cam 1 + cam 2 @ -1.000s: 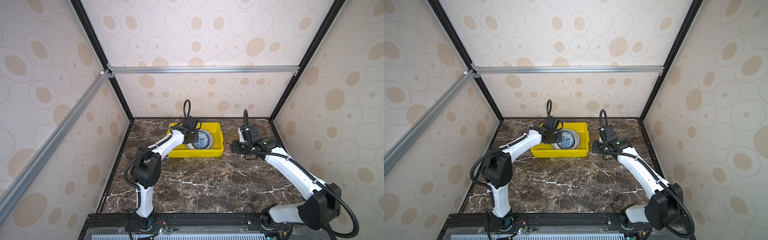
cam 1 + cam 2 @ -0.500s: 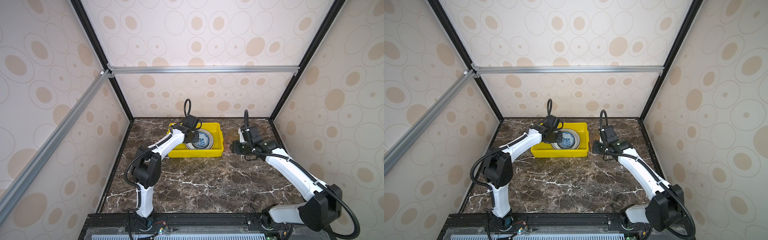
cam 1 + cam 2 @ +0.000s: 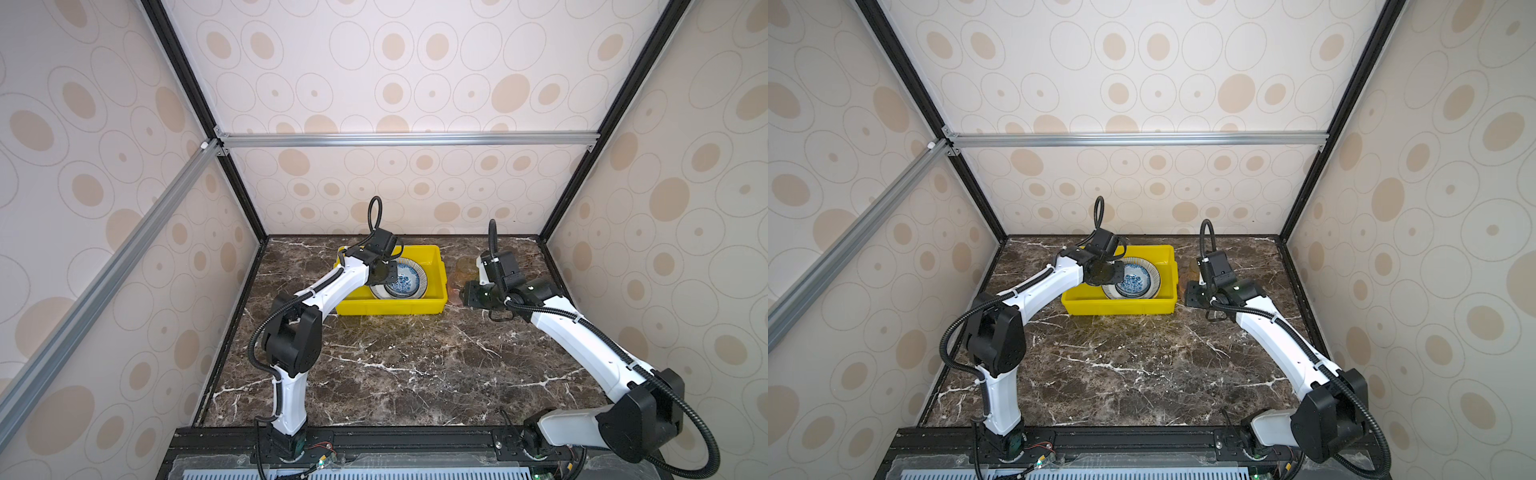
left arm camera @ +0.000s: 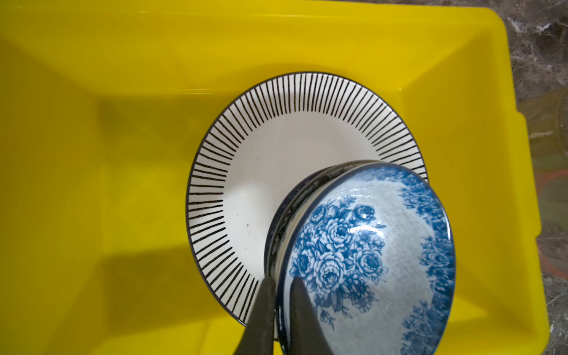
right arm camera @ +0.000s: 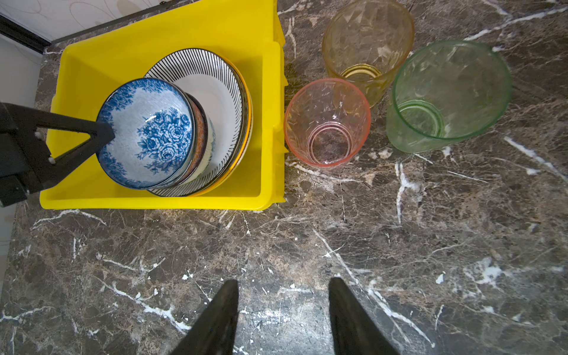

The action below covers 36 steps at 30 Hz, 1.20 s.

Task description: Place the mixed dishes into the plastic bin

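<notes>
Left gripper (image 4: 281,281): clamped on the near rim of the blue-floral bowl (image 4: 368,261), one finger inside the bowl and one outside. The bowl extends forward from the fingertips and is tilted. It is nested over a second bowl (image 5: 201,135); I cannot tell whether its weight rests there.

Both bowls lie over the striped-rim plate (image 4: 276,147), below and ahead of the fingers. The right wrist view shows a yellow-edged plate (image 5: 247,123) under the striped one. The whole stack is inside the yellow bin (image 4: 92,123), toward the end wall nearer the right arm.

Right gripper (image 5: 283,280): jaws apart with nothing between them, poised over the marble tabletop (image 5: 276,246) outside the bin.

Three cups stand open end up on the marble ahead of its fingertips:
- Pink cup (image 5: 327,123): closest to the gripper, just beside the bin's outer wall.
- Amber cup (image 5: 367,40): beyond the pink one.
- Green cup (image 5: 448,92): on the side away from the bin. I cannot tell whether it touches the amber cup.

The bin lies ahead of this gripper, off toward the left arm's side.
</notes>
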Each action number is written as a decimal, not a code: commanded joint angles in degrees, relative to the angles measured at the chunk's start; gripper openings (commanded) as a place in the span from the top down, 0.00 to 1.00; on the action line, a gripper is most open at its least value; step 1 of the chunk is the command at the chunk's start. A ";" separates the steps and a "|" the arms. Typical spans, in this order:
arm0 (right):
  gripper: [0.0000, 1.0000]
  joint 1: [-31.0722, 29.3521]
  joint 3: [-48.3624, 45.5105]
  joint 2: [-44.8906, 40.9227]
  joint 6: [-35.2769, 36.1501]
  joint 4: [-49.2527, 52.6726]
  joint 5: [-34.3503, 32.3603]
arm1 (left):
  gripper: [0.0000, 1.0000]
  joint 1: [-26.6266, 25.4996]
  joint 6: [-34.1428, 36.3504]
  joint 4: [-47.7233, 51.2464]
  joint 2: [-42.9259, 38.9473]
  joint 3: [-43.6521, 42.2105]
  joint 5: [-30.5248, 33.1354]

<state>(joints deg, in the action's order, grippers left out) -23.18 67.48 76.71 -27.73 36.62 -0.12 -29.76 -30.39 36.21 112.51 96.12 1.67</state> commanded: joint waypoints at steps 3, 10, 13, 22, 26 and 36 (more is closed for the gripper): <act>0.50 0.24 -0.08 -0.12 1.02 -0.72 -2.79 | 0.88 -0.41 -0.45 -0.57 -1.04 -1.19 0.17; 0.50 0.39 2.41 2.92 2.12 -0.08 -5.01 | 0.85 -0.39 -1.16 -2.71 -2.56 -3.47 -0.44; 0.50 0.65 3.33 4.47 1.63 0.25 -4.82 | 0.82 -0.39 -0.78 -3.32 -4.21 -3.57 -0.42; 0.50 2.39 5.06 8.62 1.14 -0.79 -4.98 | 0.77 -0.30 0.16 -3.60 -11.74 -4.36 2.10; 0.51 3.90 6.40 11.69 0.66 -1.37 -4.02 | 0.76 -0.34 0.66 -3.28 -15.52 -5.47 3.07; 0.54 6.90 9.78 18.63 -2.11 -3.15 -2.10 | 0.75 -0.25 1.81 -1.99 -24.54 -11.37 6.57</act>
<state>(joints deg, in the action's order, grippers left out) -16.51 75.11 94.19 -28.49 33.80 -2.74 -29.80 -29.91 32.47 90.89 85.65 5.80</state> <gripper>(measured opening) 0.466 0.249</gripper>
